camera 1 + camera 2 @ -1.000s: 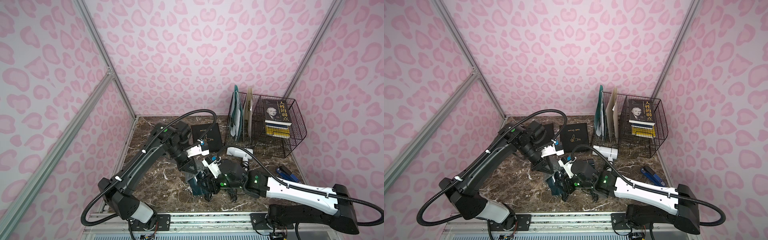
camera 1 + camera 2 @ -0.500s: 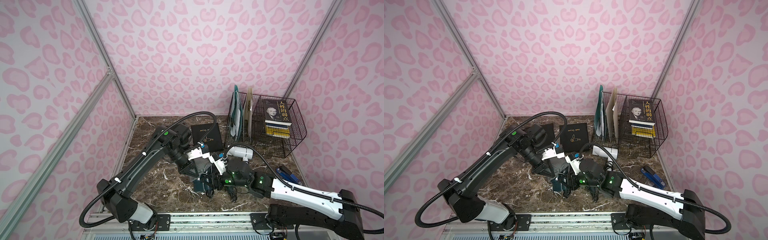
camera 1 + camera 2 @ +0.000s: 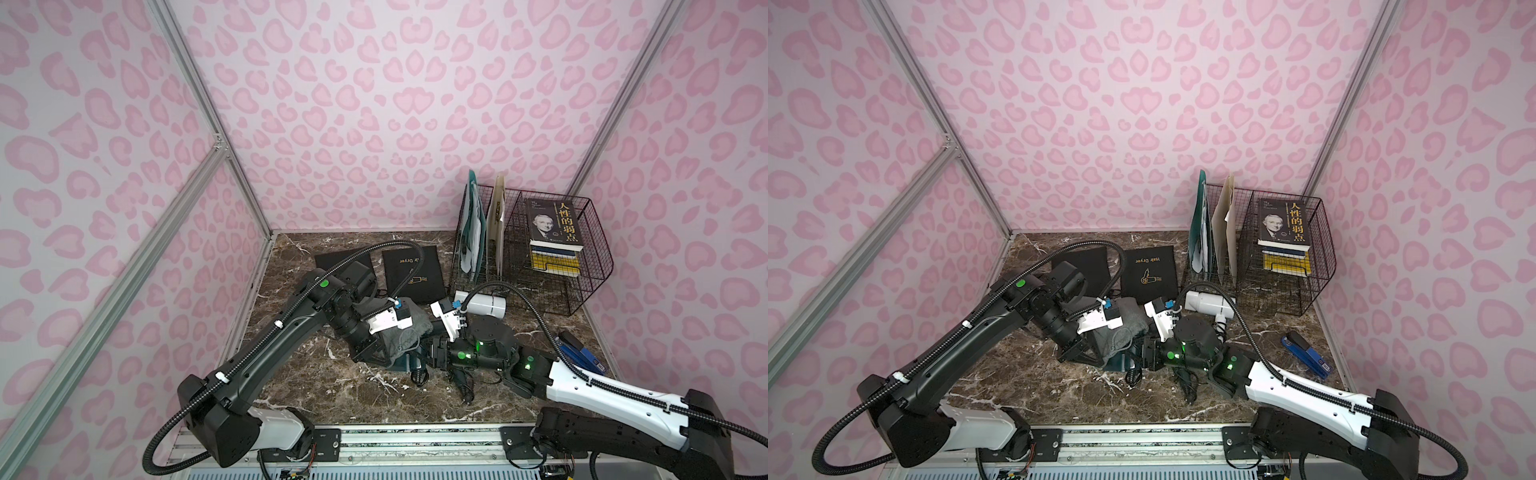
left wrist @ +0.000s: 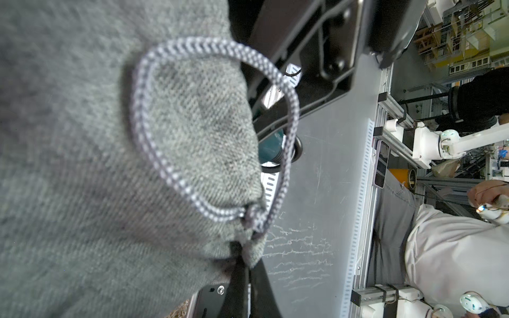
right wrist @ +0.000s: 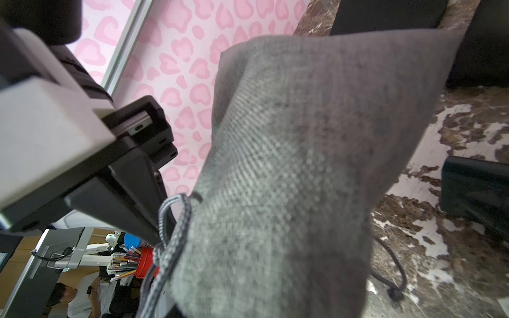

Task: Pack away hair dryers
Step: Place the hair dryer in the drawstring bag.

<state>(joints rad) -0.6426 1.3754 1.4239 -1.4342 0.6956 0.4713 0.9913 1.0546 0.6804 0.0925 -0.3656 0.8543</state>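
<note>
1. The packing is only getting going. As far as I am seeing, no dryer is plainly sitting bagged yet.
2. The left gripper [image 3: 384, 358] is pinching shut on the mouth edge of the grey pouch [image 3: 405, 336], right by its drawstring [image 4: 192, 41]. It is holding the fabric up off the table [image 3: 332, 386].
3. The right gripper [image 3: 424, 358] is looking clamped on the teal dryer [image 3: 404, 365], jaws part-closed round it, and is offering it to the pouch's mouth. Only a sliver of teal is showing under the fabric, so I cannot tell how far in it is going.
4. The white dryer [image 3: 484, 304] is lying on its side on the table just beside the rack [image 3: 598, 257], behind the right arm, with nothing touching it.
5. Two black pouches [image 3: 409, 270] are lying flat at the back and are looking empty, so I am judging most of the job is still waiting.
6. I am not spotting another teal one in either top view. The grey pouch is bulging a little, but whether anything is sitting inside I cannot tell.
7. The teal dryer is looking dark, hard and glossy. Its black cord [image 3: 419, 376] is hanging from it in a bundle, and I am guessing it is going to need tucking in too.
</note>
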